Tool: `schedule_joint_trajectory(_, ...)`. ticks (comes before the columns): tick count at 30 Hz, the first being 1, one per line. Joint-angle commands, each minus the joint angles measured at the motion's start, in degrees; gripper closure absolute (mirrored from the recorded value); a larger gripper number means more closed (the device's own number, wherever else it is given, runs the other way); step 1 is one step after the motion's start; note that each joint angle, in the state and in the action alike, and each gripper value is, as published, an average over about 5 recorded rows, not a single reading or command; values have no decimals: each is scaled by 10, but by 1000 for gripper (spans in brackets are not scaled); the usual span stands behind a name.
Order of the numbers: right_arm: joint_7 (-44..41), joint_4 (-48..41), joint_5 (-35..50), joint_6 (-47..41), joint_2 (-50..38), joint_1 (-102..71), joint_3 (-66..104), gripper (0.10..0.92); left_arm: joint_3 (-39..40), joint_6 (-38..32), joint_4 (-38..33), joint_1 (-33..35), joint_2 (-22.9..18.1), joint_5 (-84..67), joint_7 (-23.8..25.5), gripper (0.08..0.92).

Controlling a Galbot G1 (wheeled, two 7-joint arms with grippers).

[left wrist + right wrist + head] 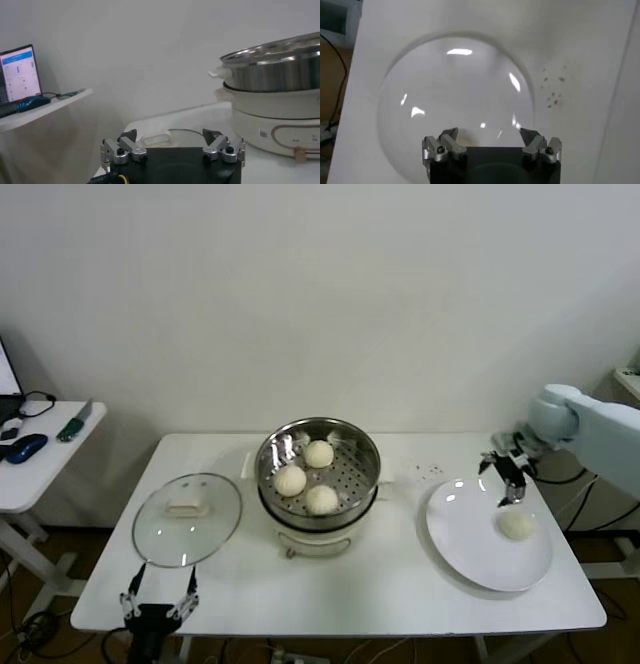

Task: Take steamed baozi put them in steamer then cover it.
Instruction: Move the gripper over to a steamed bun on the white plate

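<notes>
The steel steamer [350, 446] stands on its white pot base [316, 536] at the table's middle and holds three baozi [319, 453], [290, 480], [322, 499]. A fourth baozi [516, 525] lies on the white plate [470, 549] at the right. My right gripper [505, 474] hovers open over the plate's far edge, above and behind that bun; the plate [455, 85] fills its wrist view beyond the open gripper [490, 137]. The glass cover [187, 518] lies flat left of the steamer. My left gripper [158, 599] waits open at the front edge, facing the cover [175, 135] and steamer [272, 70].
Dark crumbs [430, 471] dot the table between steamer and plate. A side table [40, 464] at the far left carries a mouse and cables. The plate lies close to the table's right edge.
</notes>
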Motion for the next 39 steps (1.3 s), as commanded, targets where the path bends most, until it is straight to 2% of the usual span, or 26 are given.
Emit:
schedule_joint_trajectory(1,-12,-107,-95,15,-24,-174,149,203,-1,-1,0,2,-2,5,0,177)
schedule_joint_trajectory(23,-4,-209,-140,51,71,-218,237,203,3,1,12,-4,-7,15,0,177)
schedule_joint_trajectory(33,-12,-212,-149,53,82,-217,228,203,1,0,11,-1,-7,16,-1,177)
schedule_joint_trajectory(39,-16,-209,-145,53,77,-201,215,261,1,0,9,0,-7,17,-1,177)
